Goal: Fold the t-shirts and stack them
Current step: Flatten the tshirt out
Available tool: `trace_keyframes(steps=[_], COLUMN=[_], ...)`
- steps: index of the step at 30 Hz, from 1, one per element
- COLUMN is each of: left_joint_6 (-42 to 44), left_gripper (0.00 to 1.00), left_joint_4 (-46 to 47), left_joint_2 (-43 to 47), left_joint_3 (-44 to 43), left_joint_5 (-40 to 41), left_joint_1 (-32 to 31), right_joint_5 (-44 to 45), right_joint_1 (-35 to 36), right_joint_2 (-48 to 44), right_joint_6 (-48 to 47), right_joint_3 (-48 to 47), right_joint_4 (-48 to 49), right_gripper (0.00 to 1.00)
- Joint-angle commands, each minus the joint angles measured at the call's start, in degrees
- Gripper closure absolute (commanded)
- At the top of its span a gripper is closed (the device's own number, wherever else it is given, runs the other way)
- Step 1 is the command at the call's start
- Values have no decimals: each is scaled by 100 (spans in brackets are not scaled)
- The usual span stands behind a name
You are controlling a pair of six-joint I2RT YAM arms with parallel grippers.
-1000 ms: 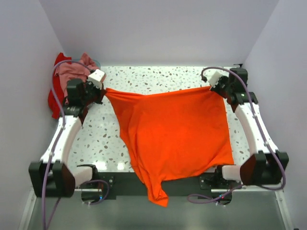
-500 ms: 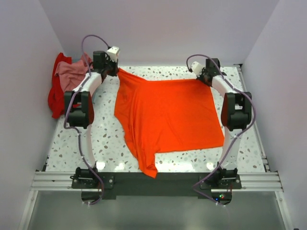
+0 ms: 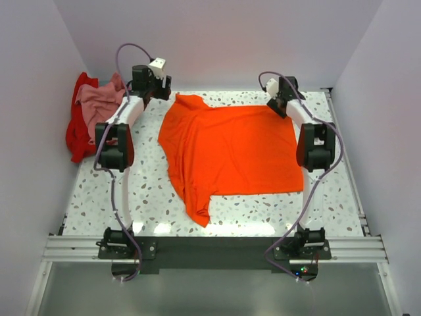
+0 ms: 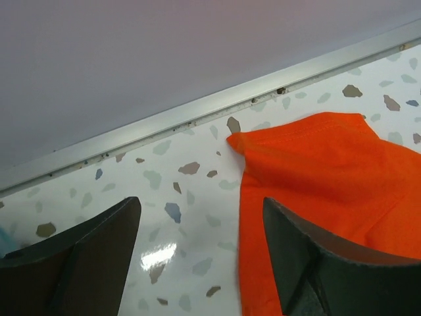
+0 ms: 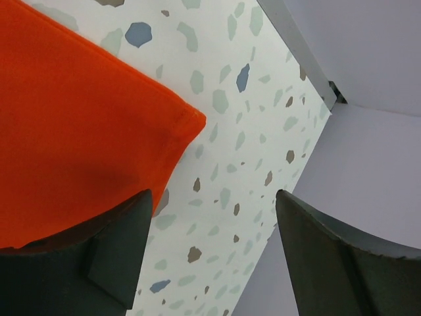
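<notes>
The bright orange t-shirt point(image 3: 230, 151) lies spread on the speckled table point(image 3: 148, 191), one sleeve pointing toward the near edge. My left gripper point(image 3: 164, 87) hovers at its far left corner, open and empty. In the left wrist view the orange t-shirt point(image 4: 329, 178) lies beside and under the right finger of my left gripper point(image 4: 200, 204). My right gripper point(image 3: 279, 105) is at the far right corner, also open. The right wrist view shows my right gripper point(image 5: 214, 194) over bare table next to the corner of the orange t-shirt point(image 5: 79, 131). The pink t-shirt point(image 3: 99, 99) and red t-shirt point(image 3: 77, 131) are heaped at the far left.
A white back wall and a metal rail point(image 4: 197, 108) run close behind both grippers. The right wall point(image 5: 368, 171) stands close beside my right gripper. White side walls enclose the table.
Both grippers opened and let go of the orange t-shirt's far corners. The shirt dropped flat onto the table. Both arms stay stretched toward the back.
</notes>
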State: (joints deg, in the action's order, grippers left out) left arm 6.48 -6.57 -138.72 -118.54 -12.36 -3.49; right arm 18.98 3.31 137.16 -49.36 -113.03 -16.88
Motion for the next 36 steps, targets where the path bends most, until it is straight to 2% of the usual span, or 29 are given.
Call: trace_keyframes(steps=[1, 6, 8, 9, 10, 11, 14, 18, 21, 24, 29, 36], left_joint_6=[-33, 810, 1239, 1389, 1530, 1645, 2048, 2375, 2472, 2446, 2367, 2533], left_gripper=[21, 27, 32, 34, 37, 38, 42, 48, 49, 50, 53, 68], left_joint_4=[79, -1626, -2458, -2689, -2883, -2998, -3481, -3694, -3554, -3299, -3027, -3078], left_joint_2=[1213, 2444, 2856, 2981, 3112, 3401, 3754, 3975, 4010, 3949, 3720, 3755], left_joint_3=[427, 1771, 2375, 2606, 2826, 3350, 3985, 4611, 4989, 5183, 5279, 5578], left_joint_5=[-125, -1265, -1627, -1925, -2015, -2068, -2087, -1999, -1727, -1481, -1208, 47], left_joint_1=[120, 120, 129, 120, 111, 111, 15, -248, -521, -679, -750, -794], right_joint_5=[-86, -1176, -1808, -1915, -2168, -2484, -2759, -2698, -2637, -2462, -2048, -1582], right_joint_1=[-67, -76, -76, -76, -76, -76, -85, -76, -76, -67, -67, -76], right_joint_2=[-944, -1735, -1921, -2061, -2140, -2237, -2667, -3055, -3073, -2976, -2862, -2853], right_joint_6=[575, 849, 946, 903, 972, 955, 885, 876, 893, 902, 850, 806], right_joint_3=[-228, -44, 96, 141, 237, 516, 1236, 2091, 2566, 2961, 3655, 4105], right_joint_4=[-691, -2975, -4000, -4346, -4619, -5014, -5359, -5255, -5080, -4825, -4280, -3858], right_gripper=[21, 21, 19, 11, 11, 11, 21, 39, 48, 53, 57, 66])
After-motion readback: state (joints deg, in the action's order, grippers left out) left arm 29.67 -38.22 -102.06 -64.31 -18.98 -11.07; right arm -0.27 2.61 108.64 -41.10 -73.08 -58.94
